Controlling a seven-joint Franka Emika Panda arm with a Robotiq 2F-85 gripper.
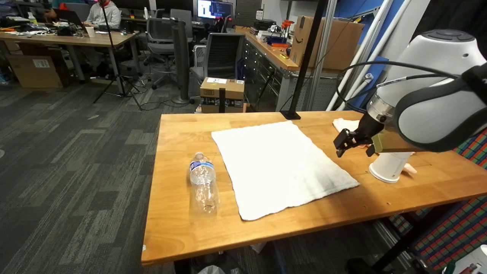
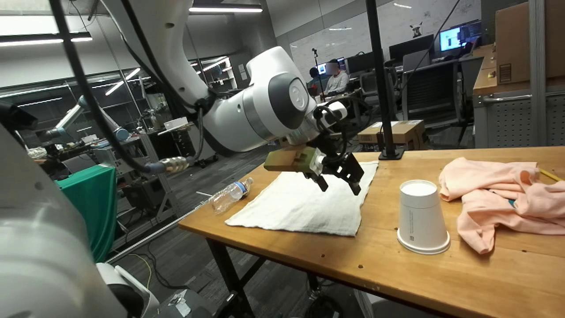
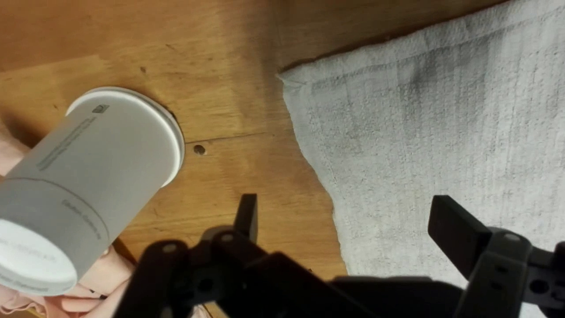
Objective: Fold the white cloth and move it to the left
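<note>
Below my end effector (image 3: 348, 216), jaws parted, I'm seeing one white cloth (image 1: 279, 171) lying between one bottle (image 1: 203, 179) and one cup (image 2: 421, 218).

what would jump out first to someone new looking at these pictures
Probably the large white woven cloth, spread flat on the brown wooden table. Next, likely the robot's open black hand above the table, and the upside-down white paper cup standing between the cloth and the crumpled pink fabric.

Here's grey patterned carpet (image 1: 76, 163) running wide, dark mesh chair (image 1: 224, 57) parked behind, monitor (image 1: 206, 9) glowing, strip light (image 2: 226, 8) blazing overhead
</note>
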